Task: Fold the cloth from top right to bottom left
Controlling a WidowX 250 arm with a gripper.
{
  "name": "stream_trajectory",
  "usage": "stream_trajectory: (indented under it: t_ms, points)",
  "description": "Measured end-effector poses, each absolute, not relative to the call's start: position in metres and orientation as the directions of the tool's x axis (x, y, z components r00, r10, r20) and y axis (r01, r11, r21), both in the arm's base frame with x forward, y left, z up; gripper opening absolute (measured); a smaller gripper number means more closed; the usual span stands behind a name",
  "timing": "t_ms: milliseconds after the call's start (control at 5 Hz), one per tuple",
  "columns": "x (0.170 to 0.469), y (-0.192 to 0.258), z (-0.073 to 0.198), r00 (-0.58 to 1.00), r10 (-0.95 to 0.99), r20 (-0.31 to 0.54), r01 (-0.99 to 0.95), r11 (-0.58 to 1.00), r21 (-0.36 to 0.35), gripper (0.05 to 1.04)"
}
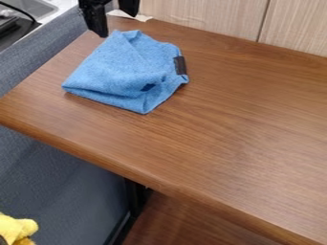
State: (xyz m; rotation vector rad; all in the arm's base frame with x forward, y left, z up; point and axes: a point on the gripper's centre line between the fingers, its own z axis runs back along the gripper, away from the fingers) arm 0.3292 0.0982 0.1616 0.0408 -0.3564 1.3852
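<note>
Far L, top corner: part of a metal sink (41, 6) w/ a black item (13, 29) nr it, can't tell what. Below, grey-blue padding (70, 184) runs down the L side & under the table's front edge; btm L corner has a fuzzy yellow thing (14, 228), partly cut off. Next, blue cloth (121, 64), lying on the upper L part of the table (236, 129), folded over itself w/ uneven layers & creases, one corner pointing L, one twd the front edge; small dark patch (148, 87) nr its lower edge, dark brown tag (180, 65) on its R side. Gripper (117, 25) at top edge, nr the cloth's back corner, fingers apart w/ a gap btwn; it doesn't touch the cloth. White scrap (131, 16) behind, at the table's back edge. Black table leg (135, 196) below, ctr-L. Pale wood panels (211, 16) behind, w/ a dark vertical seam (263, 21) R of ctr
</note>
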Motion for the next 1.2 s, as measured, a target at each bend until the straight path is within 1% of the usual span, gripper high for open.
stream_trajectory:
  t_ms: [200,400,800,1000,1200]
  points:
    - [0.330,0.098,0.152,0.145,0.955,0.259,-0.969,0.190,-0.156,0.999]
    - [0.344,0.084,0.143,0.192,0.945,0.264,-0.963,0.234,-0.136,0.999]
    - [0.377,0.067,0.132,0.282,0.920,0.274,-0.935,0.327,-0.137,0.999]
    - [0.392,0.053,0.116,0.357,0.893,0.272,-0.915,0.393,-0.087,0.999]
    - [0.407,0.038,0.099,0.432,0.859,0.275,-0.884,0.464,-0.060,0.999]
